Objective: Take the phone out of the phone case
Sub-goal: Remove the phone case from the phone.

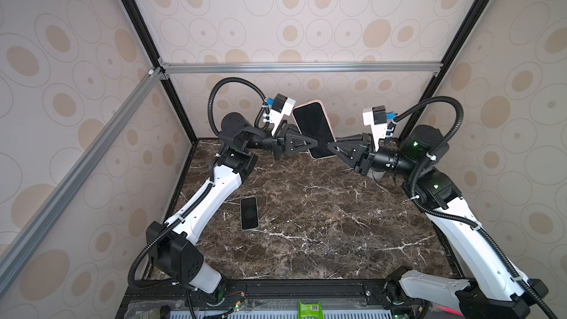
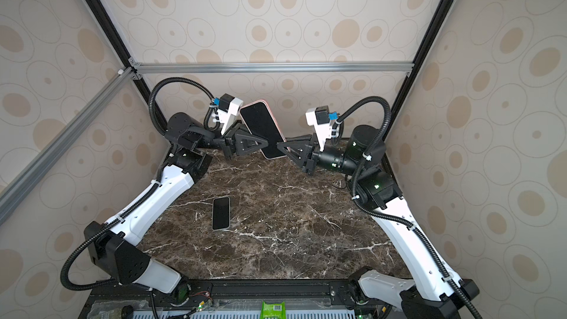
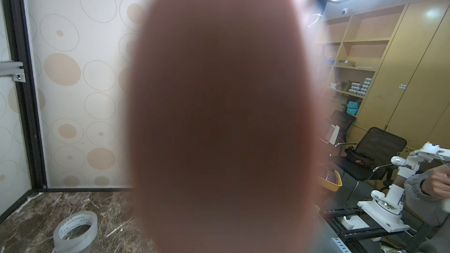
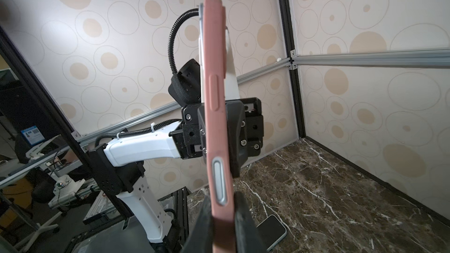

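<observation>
Holds black-screened phone (image 1: 311, 121) in slim pink case (image 4: 215, 122) aloft, far centre. Pinches opposite case edges with closed left gripper (image 1: 310, 144) and right gripper (image 1: 333, 146).

**NON-TASK ITEMS IN VIEW**

I see a marble tabletop (image 1: 322, 240). In both top views a second phone (image 1: 249, 213) lies flat on it, screen up, at 9 o'clock from centre. A green packet (image 1: 310, 309) sits beyond the table edge at 6 o'clock. The left wrist view shows a clear tape roll (image 3: 75, 232) on the marble and a yellow bin (image 3: 330, 183).
</observation>
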Controlling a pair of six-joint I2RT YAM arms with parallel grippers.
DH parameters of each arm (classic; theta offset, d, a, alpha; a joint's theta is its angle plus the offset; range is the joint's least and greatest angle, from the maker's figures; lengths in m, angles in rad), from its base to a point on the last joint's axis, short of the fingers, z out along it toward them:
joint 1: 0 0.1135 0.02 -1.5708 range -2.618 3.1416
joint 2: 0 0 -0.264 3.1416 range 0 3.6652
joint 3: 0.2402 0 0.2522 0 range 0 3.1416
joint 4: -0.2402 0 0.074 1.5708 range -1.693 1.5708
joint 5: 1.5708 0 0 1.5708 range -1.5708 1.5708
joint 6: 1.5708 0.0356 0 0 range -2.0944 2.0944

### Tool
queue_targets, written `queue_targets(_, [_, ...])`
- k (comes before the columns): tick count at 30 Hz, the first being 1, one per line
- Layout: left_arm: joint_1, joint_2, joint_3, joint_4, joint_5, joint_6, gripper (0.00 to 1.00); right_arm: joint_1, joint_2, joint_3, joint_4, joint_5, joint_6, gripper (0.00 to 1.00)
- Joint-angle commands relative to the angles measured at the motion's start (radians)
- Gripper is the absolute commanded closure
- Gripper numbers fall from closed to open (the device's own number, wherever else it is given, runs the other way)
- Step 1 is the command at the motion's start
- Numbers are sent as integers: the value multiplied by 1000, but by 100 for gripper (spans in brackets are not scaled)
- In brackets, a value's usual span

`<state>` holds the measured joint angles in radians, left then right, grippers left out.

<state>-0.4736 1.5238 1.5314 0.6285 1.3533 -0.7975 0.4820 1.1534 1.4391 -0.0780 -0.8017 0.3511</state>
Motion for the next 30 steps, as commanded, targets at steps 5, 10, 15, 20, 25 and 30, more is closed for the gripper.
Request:
queue_targets(5, [-8,-32,5,110,-34,-1,82,8,0,-8,45,-51,34,100])
queue_targets(10, [-8,-37,7,134,-56,-14,56,8,-12,-28,52,-58,29,100])
queue_targets(15, [-2,-34,6,160,-73,-29,59,7,-37,-54,57,-32,22,100])
queue_targets(20, [3,-26,-2,209,-79,-67,61,8,-74,-91,88,19,29,100])
queue_targets(25, [4,-21,-4,229,-79,-86,60,6,-95,-112,148,33,64,100])
queue_targets(30, [-4,-11,1,237,-68,-102,62,5,-88,-110,180,31,89,100])
